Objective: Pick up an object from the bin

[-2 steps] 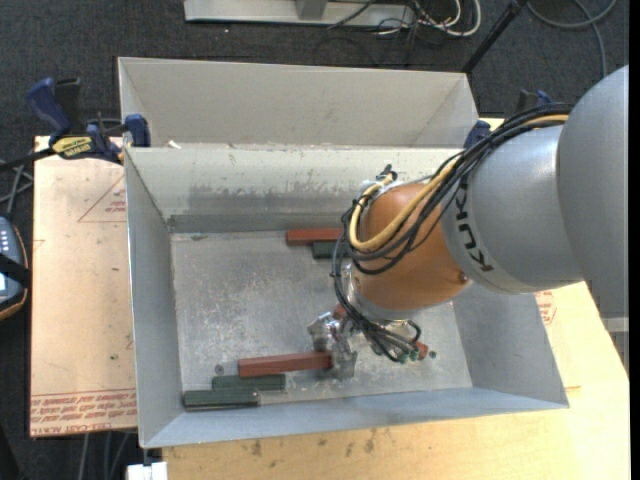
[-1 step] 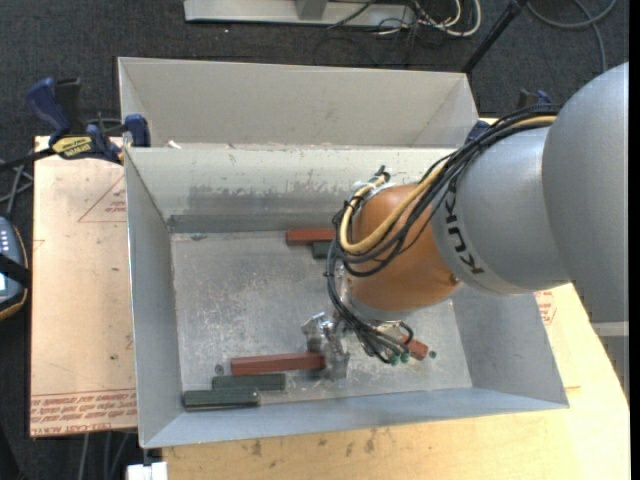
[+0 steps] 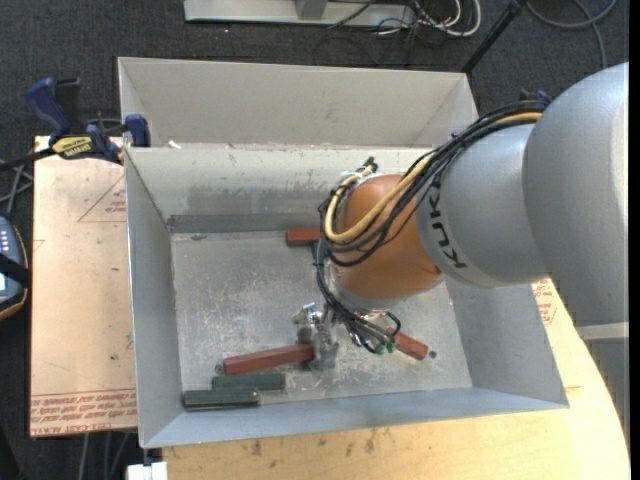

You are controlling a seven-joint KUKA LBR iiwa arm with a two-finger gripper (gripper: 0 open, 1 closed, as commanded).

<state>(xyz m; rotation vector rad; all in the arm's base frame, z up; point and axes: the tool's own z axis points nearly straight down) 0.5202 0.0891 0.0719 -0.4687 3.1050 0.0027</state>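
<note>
Tool (image 3: 322, 346) sits low at the right end of a long red-brown stick (image 3: 262, 361), near the front wall of the bin (image 3: 230, 278); I cannot tell its opening. I'd centre it on that stick, clear of the dark grey sticks (image 3: 245, 381) beside it. Scuffed grey bin floor; dark carpet (image 3: 60, 28) around.

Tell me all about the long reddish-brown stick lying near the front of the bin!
The reddish-brown stick is a long, thin, straight bar with flat sides, perhaps wood or plastic. It lies flat on the bin's floor near the front, slightly slanted, with its right end farther back. The gripper is at that right end. A dark grey bar lies just in front of it. I cannot tell whether they touch.
</note>
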